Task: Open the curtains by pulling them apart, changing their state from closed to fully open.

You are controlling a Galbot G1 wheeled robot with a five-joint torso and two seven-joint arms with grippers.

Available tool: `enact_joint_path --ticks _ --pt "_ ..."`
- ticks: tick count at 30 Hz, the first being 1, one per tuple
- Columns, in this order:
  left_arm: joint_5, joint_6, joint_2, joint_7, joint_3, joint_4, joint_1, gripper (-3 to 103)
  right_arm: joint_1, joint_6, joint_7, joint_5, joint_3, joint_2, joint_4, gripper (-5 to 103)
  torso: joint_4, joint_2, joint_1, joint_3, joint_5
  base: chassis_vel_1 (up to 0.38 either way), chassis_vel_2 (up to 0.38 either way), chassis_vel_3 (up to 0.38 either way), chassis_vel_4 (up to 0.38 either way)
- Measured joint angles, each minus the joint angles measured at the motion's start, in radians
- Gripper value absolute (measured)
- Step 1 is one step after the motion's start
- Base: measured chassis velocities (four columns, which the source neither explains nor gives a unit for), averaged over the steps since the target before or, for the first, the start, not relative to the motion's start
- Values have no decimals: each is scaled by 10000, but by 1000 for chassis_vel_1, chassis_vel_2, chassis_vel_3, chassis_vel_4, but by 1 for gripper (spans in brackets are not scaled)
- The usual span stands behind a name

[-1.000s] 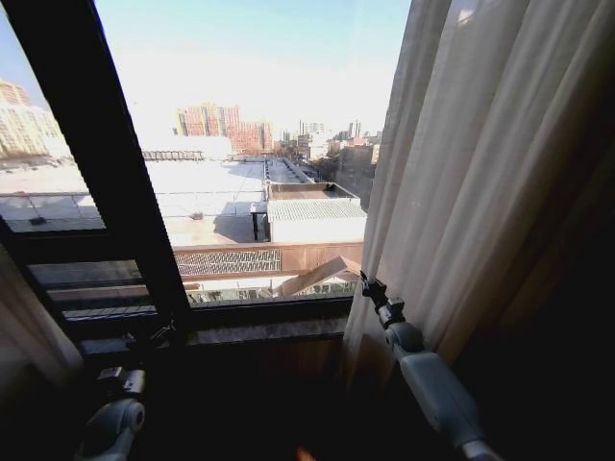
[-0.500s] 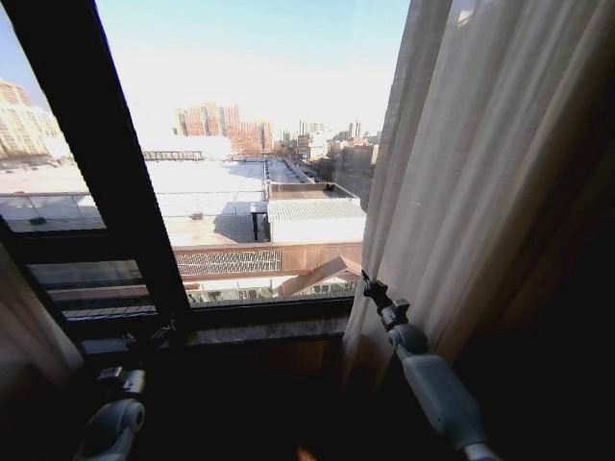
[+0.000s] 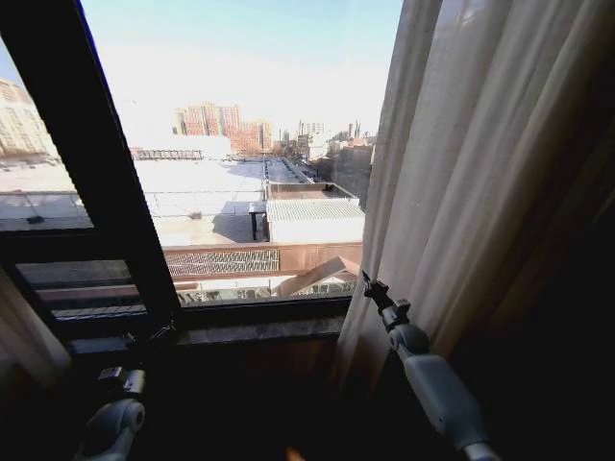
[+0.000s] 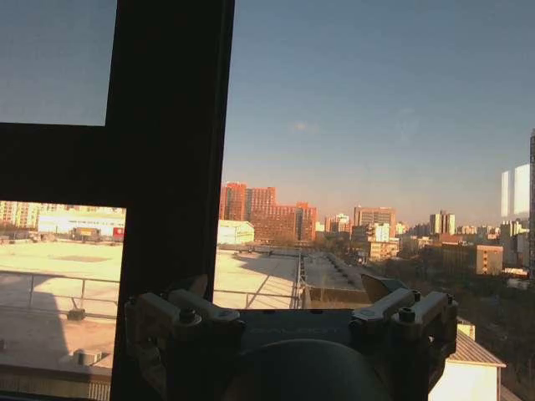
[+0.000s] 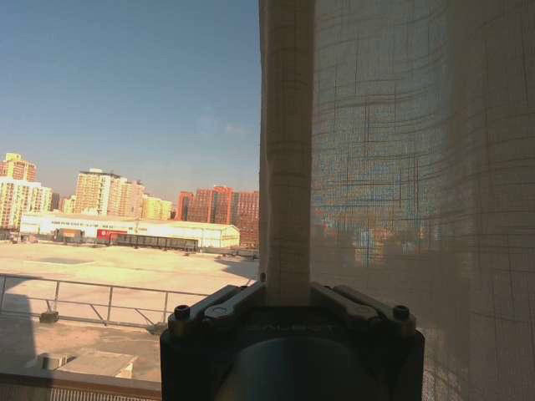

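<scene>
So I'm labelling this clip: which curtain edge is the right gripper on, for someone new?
Start at the big window. On its right hangs the sheer off-white curtain; the right gripper is shut on its inner hem, a narrow folded strip, denser than the see-through weave beside it.

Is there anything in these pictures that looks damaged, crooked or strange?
Nothing stands out. The right gripper pinches the edge hem of the sheer curtain, which hangs in even pleats beside the window frame. The left gripper sits low by the sill, touching nothing.
</scene>
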State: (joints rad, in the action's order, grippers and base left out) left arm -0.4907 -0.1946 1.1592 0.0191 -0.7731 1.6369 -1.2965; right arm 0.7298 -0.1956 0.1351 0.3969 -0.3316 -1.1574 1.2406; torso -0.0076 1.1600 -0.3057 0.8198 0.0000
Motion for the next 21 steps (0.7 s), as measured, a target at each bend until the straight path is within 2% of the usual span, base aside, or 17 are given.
enact_joint_path --ticks 9,21 --pt "0 0 0 0 0 0 0 100 -3 -54 110 24 -40 17 -50 0 -2 -2 0 0 1 -290 -292 296 289" --pt "0 0 0 0 1 1 0 100 86 -136 278 45 -128 31 -40 0 -3 -2 0 1 2 -359 -356 364 358"
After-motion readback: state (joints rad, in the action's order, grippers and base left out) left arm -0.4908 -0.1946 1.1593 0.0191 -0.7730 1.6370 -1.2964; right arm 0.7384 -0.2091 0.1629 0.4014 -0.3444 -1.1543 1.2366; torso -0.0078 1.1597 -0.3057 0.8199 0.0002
